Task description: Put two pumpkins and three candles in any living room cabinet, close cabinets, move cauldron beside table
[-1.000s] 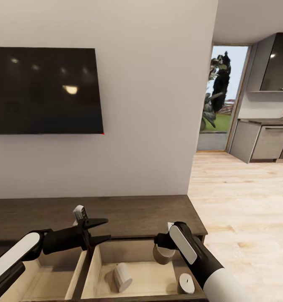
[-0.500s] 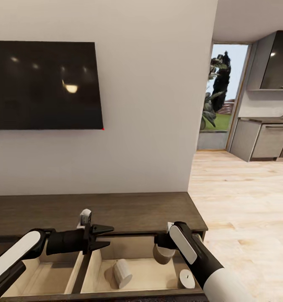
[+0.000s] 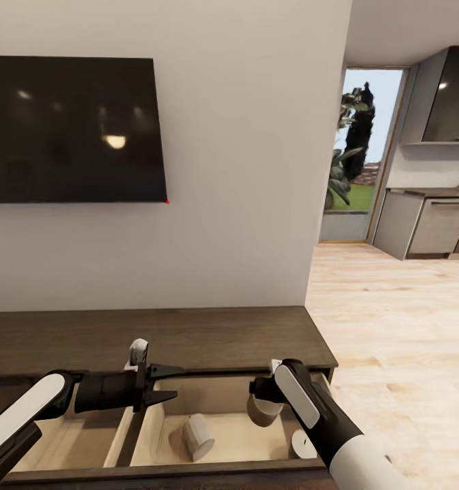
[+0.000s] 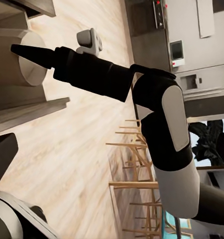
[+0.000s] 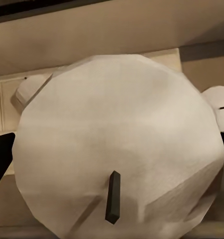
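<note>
The right gripper [image 3: 262, 407] is being held over the open right drawer [image 3: 229, 435] of the cabinet [image 3: 188, 337], and it is pinching a candle [image 3: 261, 412] between its fingers. In the right wrist view, this candle [image 5: 119, 149] is being seen end-on with its dark wick [image 5: 112, 196] facing the camera.

A second candle [image 3: 198, 435] is lying on its side on the drawer floor, below and to the left of the right gripper. A third candle [image 3: 302, 444] is standing upright just below and to the right of that gripper, partly hidden by the right arm.

The left gripper [image 3: 162, 384] is being held with its fingers spread and nothing between them, above the divider [image 3: 126, 435] separating the two open drawers. A wall-mounted television [image 3: 73, 129] is being shown above the cabinet.
</note>
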Available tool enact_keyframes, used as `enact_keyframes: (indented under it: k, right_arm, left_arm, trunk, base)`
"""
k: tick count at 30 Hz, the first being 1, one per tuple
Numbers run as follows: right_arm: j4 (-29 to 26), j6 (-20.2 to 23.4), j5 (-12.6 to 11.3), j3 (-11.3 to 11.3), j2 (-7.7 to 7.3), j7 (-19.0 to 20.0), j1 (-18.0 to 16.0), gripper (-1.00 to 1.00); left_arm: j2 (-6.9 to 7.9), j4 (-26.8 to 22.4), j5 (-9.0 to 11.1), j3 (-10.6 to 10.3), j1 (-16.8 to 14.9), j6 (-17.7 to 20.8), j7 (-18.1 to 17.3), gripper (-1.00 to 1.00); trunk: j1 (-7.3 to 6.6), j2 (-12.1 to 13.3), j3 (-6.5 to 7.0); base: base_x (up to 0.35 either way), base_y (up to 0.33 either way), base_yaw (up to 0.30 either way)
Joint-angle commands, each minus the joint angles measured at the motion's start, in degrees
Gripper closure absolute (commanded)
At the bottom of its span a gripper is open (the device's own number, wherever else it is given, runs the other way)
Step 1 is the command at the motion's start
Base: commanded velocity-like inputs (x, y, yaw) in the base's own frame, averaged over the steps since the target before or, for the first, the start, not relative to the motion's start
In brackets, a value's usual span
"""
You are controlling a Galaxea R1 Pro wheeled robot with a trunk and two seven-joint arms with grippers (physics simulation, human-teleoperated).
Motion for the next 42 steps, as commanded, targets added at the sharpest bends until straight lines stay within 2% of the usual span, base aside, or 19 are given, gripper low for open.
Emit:
enact_keyframes:
  k: [1, 16, 22, 28, 42]
  right_arm:
    - [-0.1, 0.0, -0.5, 0.1, -0.01, -0.5, -0.1, 1.00]
    - [0.0, -1.3, -0.5, 0.2, -0.01, -0.4, -0.1, 1.00]
    - [0.1, -2.3, -0.5, 2.3, -0.01, -0.4, -0.1, 1.00]
    - [0.2, -2.4, -0.5, 2.8, -0.01, -0.4, -0.1, 1.00]
    - [0.2, -2.8, -0.5, 2.9, -0.01, -0.4, -0.1, 1.00]
  left_arm:
    - [0.05, 0.0, -0.2, -0.1, -0.1, 0.0, -0.4, -1.00]
    - [0.05, 0.0, -0.1, -0.1, -0.1, 0.0, -0.4, -1.00]
    - [0.05, 0.0, -0.1, -0.1, -0.1, 0.0, -0.4, -1.00]
    - [0.05, 0.0, -0.1, -0.1, -0.1, 0.0, -0.4, -1.00]
    - [0.05, 0.0, -0.1, -0.1, -0.1, 0.1, -0.7, -1.00]
  trunk:
    - [0.22, -0.4, -0.24]
    - [3.51, -6.5, -2.94]
    - [4.83, -8.9, -4.01]
    - [6.15, -11.3, -5.09]
    - [6.15, -11.3, -5.09]
  base:
    - [0.000, 0.000, 0.000]
    - [0.000, 0.000, 0.000]
    - [0.000, 0.000, 0.000]
    - [0.000, 0.000, 0.000]
    - [0.035, 0.000, 0.000]
